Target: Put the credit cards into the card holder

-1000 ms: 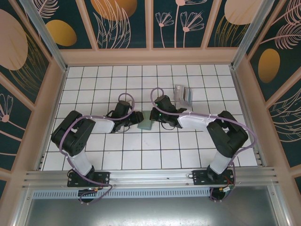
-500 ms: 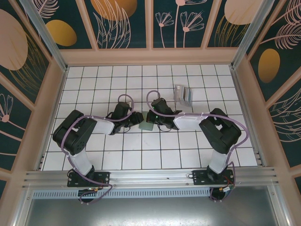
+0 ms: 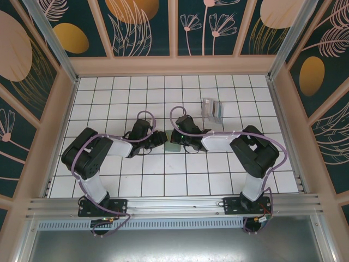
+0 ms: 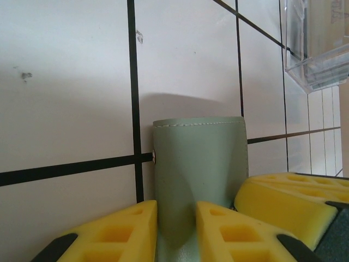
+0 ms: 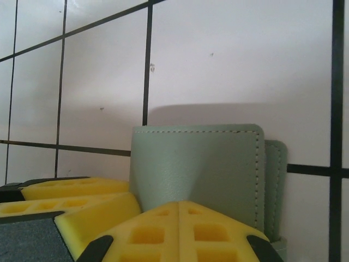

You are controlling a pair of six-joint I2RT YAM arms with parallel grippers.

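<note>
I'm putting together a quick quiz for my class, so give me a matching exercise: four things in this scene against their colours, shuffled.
Things:
1. card holder
2. finger pads
3. box
4. table

Colours:
a. white with black lines
b. yellow
c. sage green
d. see-through

Pairs: 1-c, 2-b, 3-d, 4-a

Bright, even overhead light. Soft shadow off holder (image 4: 199,164) toward 12 o'clock. Near pads (image 4: 114,229) at 6 o'clock slightly blurred.
</note>
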